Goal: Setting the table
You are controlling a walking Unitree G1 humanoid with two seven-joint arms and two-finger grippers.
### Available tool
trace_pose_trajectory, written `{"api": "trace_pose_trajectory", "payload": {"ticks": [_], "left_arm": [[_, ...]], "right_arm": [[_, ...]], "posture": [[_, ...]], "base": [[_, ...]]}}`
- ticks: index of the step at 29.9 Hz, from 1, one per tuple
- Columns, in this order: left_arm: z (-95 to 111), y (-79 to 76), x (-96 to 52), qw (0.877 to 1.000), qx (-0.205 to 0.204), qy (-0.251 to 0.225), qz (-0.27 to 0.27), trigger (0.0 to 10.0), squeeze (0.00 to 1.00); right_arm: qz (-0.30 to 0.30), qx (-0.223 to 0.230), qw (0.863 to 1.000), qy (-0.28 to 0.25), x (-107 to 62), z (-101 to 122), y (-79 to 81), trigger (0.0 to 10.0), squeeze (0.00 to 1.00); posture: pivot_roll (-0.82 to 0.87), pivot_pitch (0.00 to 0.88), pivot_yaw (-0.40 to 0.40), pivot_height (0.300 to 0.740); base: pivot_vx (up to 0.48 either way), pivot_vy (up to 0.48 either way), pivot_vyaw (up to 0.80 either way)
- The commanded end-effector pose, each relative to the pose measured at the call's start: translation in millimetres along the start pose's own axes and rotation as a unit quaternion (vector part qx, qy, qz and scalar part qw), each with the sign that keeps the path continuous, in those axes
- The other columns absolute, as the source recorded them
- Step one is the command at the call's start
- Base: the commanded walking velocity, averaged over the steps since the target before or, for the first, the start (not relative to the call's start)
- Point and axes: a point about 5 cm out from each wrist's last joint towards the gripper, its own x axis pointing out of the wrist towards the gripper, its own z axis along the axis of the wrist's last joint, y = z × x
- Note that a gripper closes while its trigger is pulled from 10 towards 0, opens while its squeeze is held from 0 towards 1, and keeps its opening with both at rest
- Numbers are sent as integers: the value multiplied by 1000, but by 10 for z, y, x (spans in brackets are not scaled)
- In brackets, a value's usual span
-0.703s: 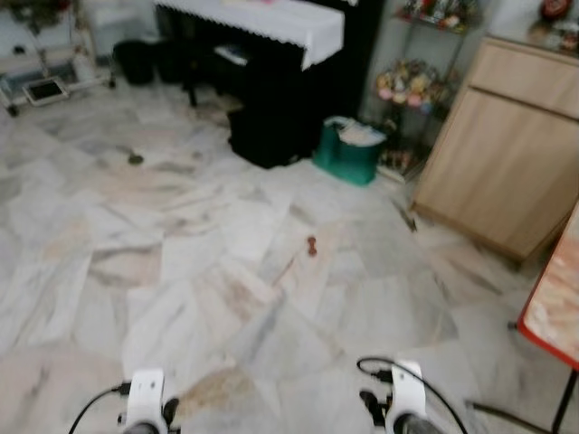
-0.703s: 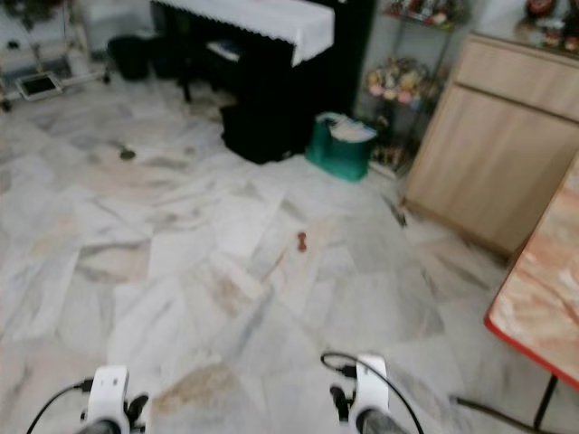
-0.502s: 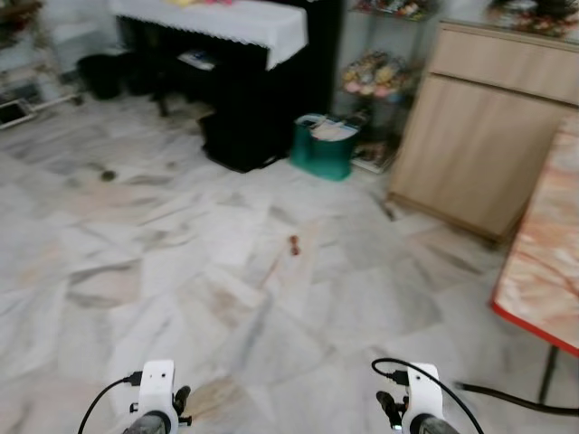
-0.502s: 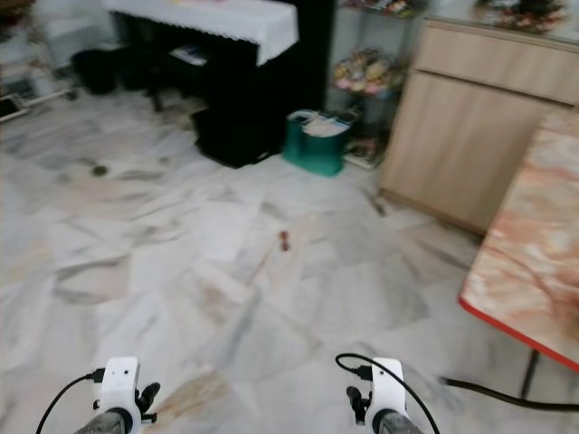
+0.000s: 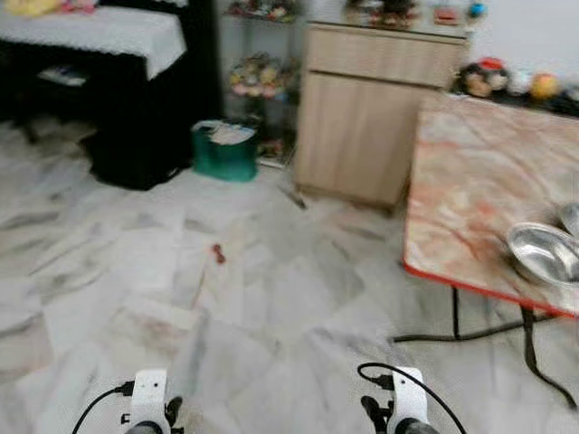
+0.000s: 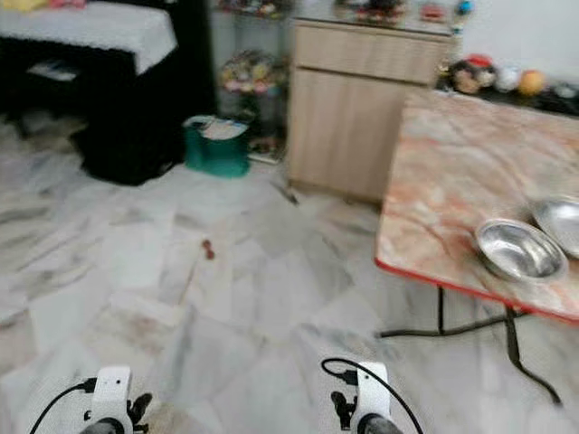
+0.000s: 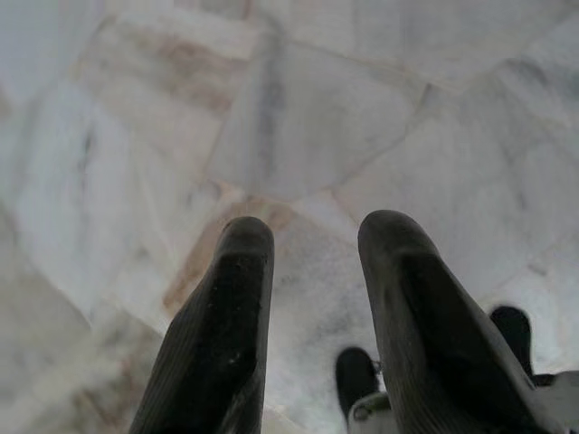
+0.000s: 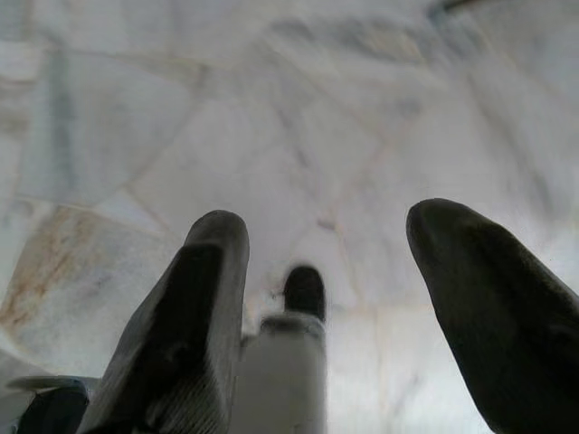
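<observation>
While both arms hang idle, the left gripper (image 7: 308, 298) and right gripper (image 8: 330, 298) spread apart and empty over veined marble floor (image 5: 271, 298), the robot should square up slowly to the red-edged, marble-patterned table (image 6: 443, 181) at right, where two shiny, rounded steel bowls (image 6: 519, 250) sit.

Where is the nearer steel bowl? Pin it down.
In the eye views the round shiny steel bowl sits ahead on the robot's right, near the red front edge of the pink marble-patterned table, beside a second steel bowl.
</observation>
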Motion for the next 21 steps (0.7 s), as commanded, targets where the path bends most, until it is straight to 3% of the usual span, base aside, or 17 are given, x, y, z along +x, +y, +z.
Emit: {"api": "trace_pose_trajectory", "payload": {"ticks": [1, 18, 21], "left_arm": [[-51, -6, -12, 1000, 5, 11, -4, 10000, 0], [-68, -19, -12, 1000, 5, 17, -6, 10000, 0], [-74, -20, -14, 1000, 4, 18, -5, 10000, 0]], "right_arm": [[-2, -1, 1000, -1, 2, 16, -12, 10000, 0], [-3, -4, 1000, 4, -1, -9, -5, 10000, 0], [-4, 0, 1000, 0, -2, -5, -9, 10000, 0]], "posture": [[27, 0, 8, 740], [29, 0, 3, 740], [30, 0, 2, 740]], "base": [[0, 0, -781], [0, 0, -785], [0, 0, -181]]}}
